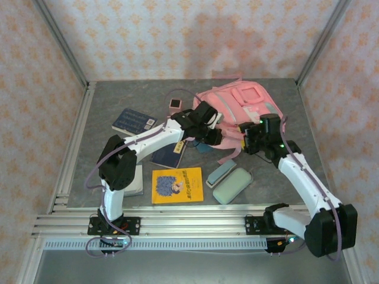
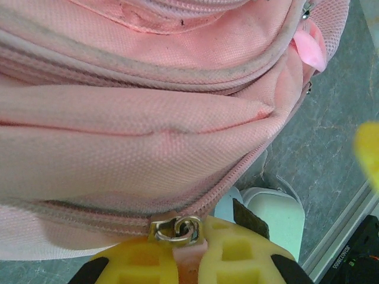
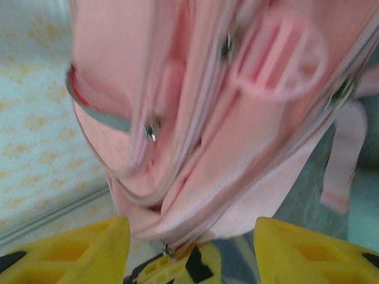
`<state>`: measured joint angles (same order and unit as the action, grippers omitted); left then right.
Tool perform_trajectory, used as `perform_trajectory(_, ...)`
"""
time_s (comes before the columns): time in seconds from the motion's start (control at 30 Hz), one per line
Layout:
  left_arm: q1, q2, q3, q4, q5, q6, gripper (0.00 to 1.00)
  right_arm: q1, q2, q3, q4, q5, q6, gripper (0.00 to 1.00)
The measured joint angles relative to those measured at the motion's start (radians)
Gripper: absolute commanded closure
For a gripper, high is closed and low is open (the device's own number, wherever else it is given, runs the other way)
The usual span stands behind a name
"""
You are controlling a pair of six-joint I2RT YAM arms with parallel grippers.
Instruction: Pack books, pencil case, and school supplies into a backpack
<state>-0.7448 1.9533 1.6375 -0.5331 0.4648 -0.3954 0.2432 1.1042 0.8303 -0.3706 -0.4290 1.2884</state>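
Pink backpack [image 1: 249, 103] at 1 o'clock on desk [image 1: 118, 94]. Left end effector [image 2: 188, 260] clamped shut on zipper pull [image 2: 177, 228], likely to draw zip open. Right end effector [image 3: 192, 248] parted, gripping nothing, flanking fabric, probably as brace.

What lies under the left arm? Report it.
A dark navy book pokes out beneath the forearm, a pale grey-blue book beneath the elbow. The arm covers part of each.

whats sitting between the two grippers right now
The near end of the pink backpack fills the stretch from the left gripper to the right gripper; the top view shows it.
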Motion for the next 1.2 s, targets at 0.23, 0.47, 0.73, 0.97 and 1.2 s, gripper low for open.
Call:
perform_trajectory(0.23, -0.021, 0.000, 0.000, 0.001, 0.000, -0.004, 1.00, 0.062, 0.117, 0.000, 0.105, 0.019, 0.132, 0.37)
perform_trajectory(0.47, -0.031, 0.000, 0.000, 0.008, -0.005, -0.007, 1.00, 0.066, 0.206, 0.000, 0.142, 0.064, 0.153, 1.00)
perform_trajectory(0.73, -0.031, 0.000, -0.002, -0.012, -0.032, 0.028, 1.00, 0.069, 0.185, 0.000, 0.096, 0.134, 0.072, 1.00)
perform_trajectory(0.97, 0.013, -0.008, -0.004, -0.032, -0.027, 0.043, 1.00, 0.027, 0.132, -0.028, 0.060, 0.148, -0.013, 1.00)
perform_trajectory(1.2, 0.067, -0.005, -0.005, -0.037, 0.026, 0.050, 1.00, -0.021, 0.100, -0.041, 0.054, 0.108, -0.092, 1.00)
